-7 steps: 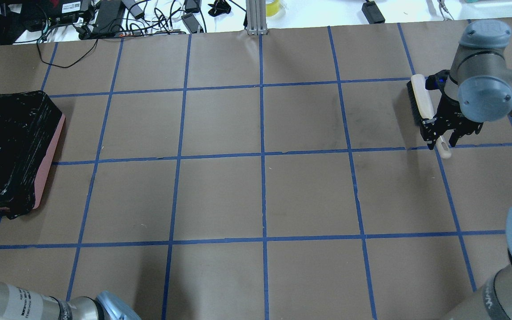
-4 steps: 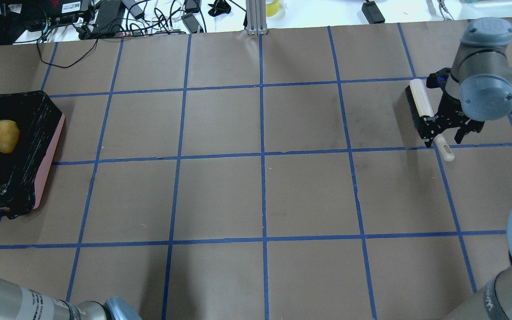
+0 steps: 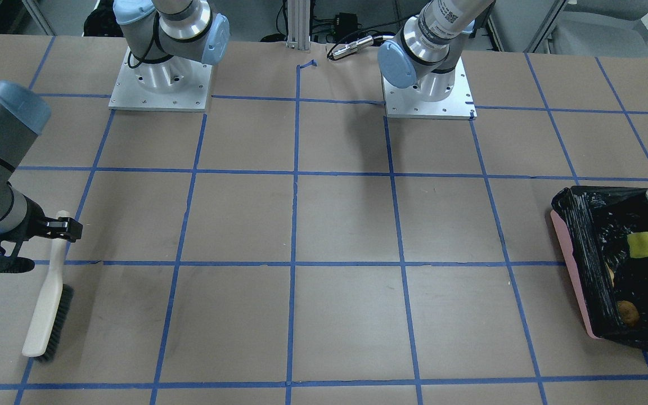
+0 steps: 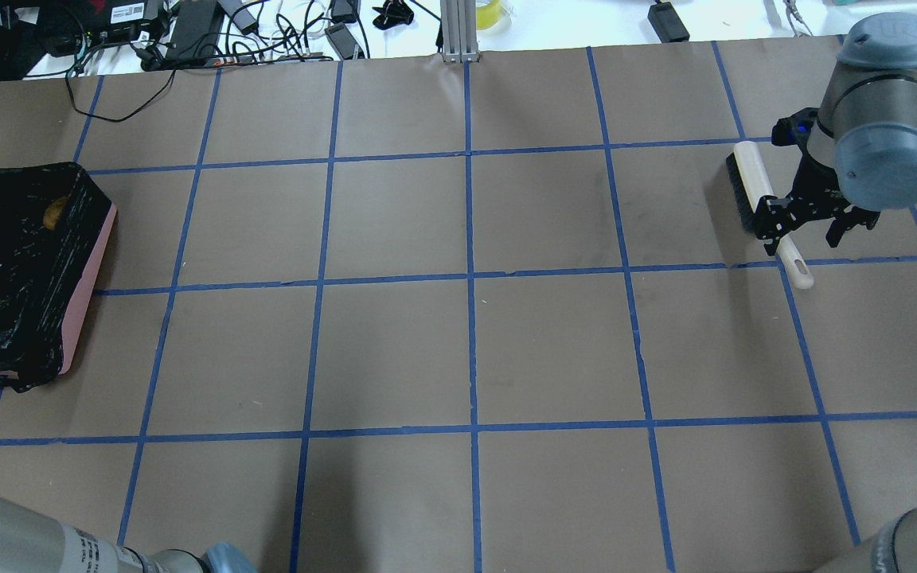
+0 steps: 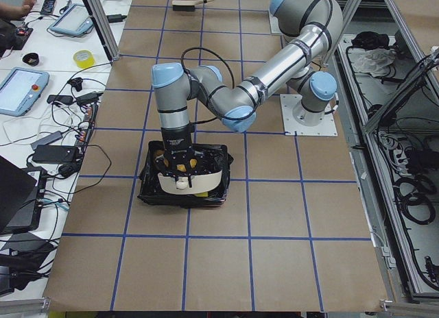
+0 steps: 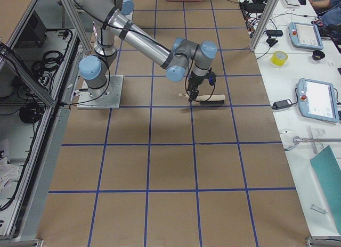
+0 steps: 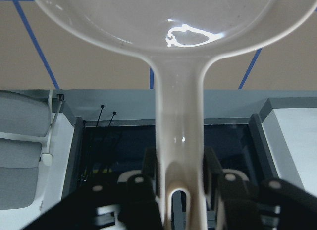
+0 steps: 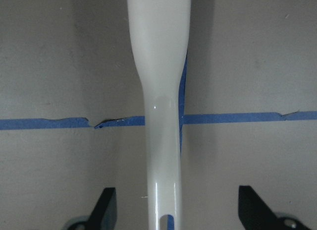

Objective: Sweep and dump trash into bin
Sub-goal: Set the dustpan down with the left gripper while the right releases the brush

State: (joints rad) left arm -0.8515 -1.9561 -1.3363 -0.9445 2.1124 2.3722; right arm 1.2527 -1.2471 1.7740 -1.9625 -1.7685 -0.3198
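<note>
My left claw [image 7: 179, 165] pinches the handle of the beige plastic dustpan [image 7: 148, 12] over the pink rectangular bin with black bag liner [image 4: 88, 270] at the worktop's [image 4: 395, 350] left end. In it I see the yellow-and-green sponge cube [image 3: 640, 245] and golden-brown potato-like lump [image 3: 628, 313]; the pale rind slice I can't make out. My right claw [image 8: 178, 205], spread wide, straddles the handle of the beige black-bristled brush [image 4: 751, 175] near the right end.
</note>
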